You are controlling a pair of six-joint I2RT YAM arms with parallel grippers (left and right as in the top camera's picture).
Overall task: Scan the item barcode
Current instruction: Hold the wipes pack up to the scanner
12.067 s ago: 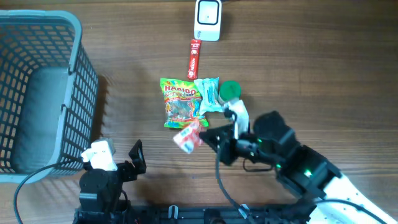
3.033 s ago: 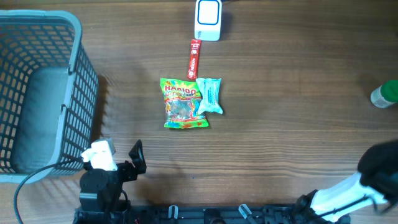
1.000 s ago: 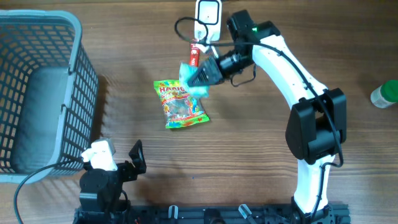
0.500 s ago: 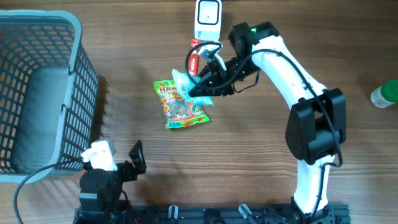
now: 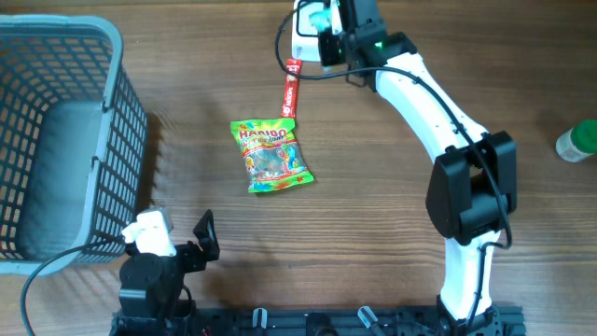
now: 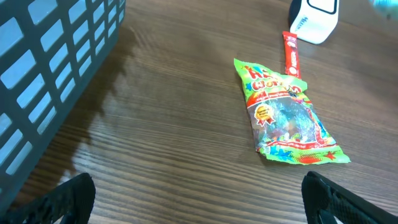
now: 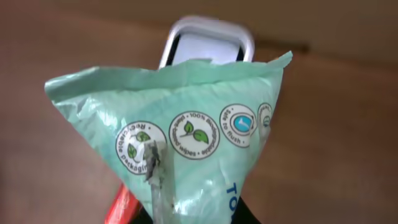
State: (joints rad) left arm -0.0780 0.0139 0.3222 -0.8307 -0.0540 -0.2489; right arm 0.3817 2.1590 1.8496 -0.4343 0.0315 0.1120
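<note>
1. Only the right wrist view showed the mint-green packet up close. It filled the frame, gripped from below, with the white scanner just behind its top edge. From overhead, only a sliver of teal showed at the right hand, over the scanner at the far edge of the counter.
2. The left wrist view showed the left hand spread wide and holding nothing, low over the counter beside the basket.
3. The packet was crinkled, pinched narrow at the bottom in the right hand's grip. It fanned wider upward and carried a row of round emblems, two of them with leaves.
4. The grey mesh basket stood at the counter's left end, its grey floor showing inside. Outside it, a Haribo bag and a red stick packet lay on the counter. A green-capped bottle lay at the right edge.
</note>
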